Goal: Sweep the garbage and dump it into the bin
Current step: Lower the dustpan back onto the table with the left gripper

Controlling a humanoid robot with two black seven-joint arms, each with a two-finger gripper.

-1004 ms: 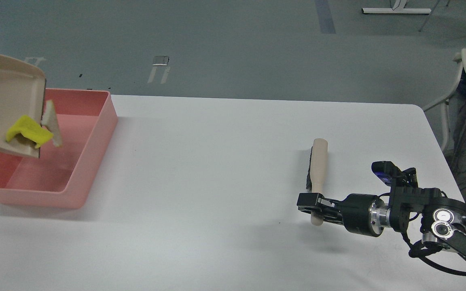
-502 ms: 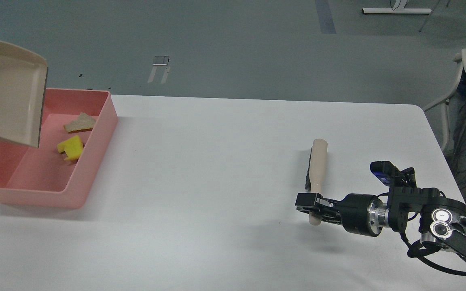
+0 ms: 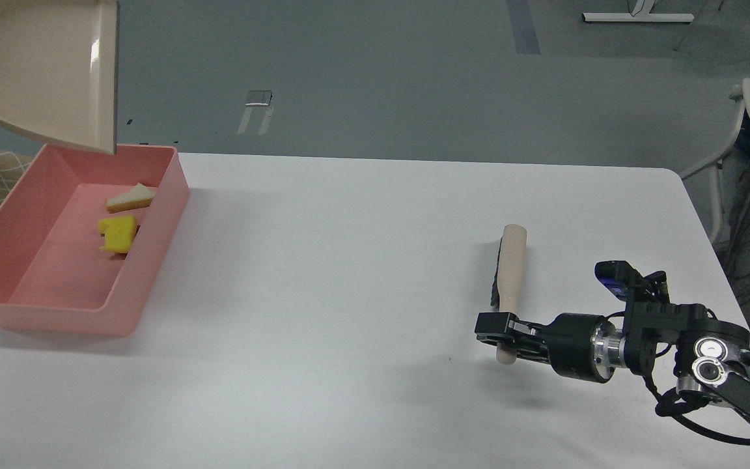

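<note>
The salmon-pink bin point(image 3: 62, 320) stands on the table's far left. Both pieces of garbage lie inside it: the yellow notched block point(image 3: 118, 233) and the white triangular slice point(image 3: 130, 198) with a tan crust. The beige dustpan point(image 3: 43, 71) hangs empty above the bin's back left corner, its mouth pointing down and right. My left gripper is out of view. My right gripper point(image 3: 500, 332) is closed across the handle end of a beige brush point(image 3: 512, 260) with dark bristles that lies on the table at the right.
The white table point(image 3: 349, 293) has its right edge just past my right arm. A white chair point(image 3: 739, 130) and a seated person stand beyond that edge. Grey floor lies behind the table.
The garbage slid off the dustpan and dropped into the bin. The dustpan then rose up and to the right, clear of the bin. My right gripper and the brush barely moved.
</note>
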